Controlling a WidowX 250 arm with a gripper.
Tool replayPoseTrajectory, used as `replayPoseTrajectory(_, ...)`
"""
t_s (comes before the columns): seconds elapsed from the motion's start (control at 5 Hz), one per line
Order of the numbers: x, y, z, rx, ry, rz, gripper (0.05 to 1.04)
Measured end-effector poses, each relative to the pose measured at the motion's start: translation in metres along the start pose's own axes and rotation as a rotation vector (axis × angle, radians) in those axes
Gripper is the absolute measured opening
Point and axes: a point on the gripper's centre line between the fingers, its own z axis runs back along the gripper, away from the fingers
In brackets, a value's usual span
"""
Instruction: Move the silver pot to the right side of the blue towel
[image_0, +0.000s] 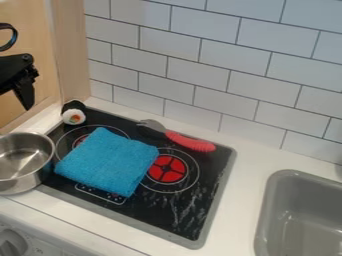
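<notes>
At the upper left, the black gripper (25, 92) hangs above and behind the silver pot, apart from it. The silver pot (23, 170) stands upright at the left edge, partly cut off by the view, on the counter beside the stove's left side. Its inside looks bare where it shows. The blue towel (109, 161) lies folded on the black stove top, just right of the pot, covering part of the left burner and reaching the edge of the right red burner.
A red-handled utensil (190, 142) lies along the stove's back edge. A sushi roll toy (74, 116) sits at the back left corner. Bare stove top (190, 205) lies right of the towel, with a grey sink (304, 215) at far right.
</notes>
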Motion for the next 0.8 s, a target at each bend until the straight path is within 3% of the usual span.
replayPoseTrajectory(0.2, -0.014, 0.009, -0.005, 0.033, 0.039, 0.006, 0.998)
replayPoseTrajectory(0.4, -0.016, 0.009, -0.011, 0.122, 0.082, 0.103, 0.998)
replayPoseTrajectory(0.6, -0.004, -0.006, -0.013, 0.094, 0.085, 0.140, 0.998)
replayPoseTrajectory(0.8, 0.000, -0.011, -0.018, 0.098, 0.100, 0.128, 0.998)
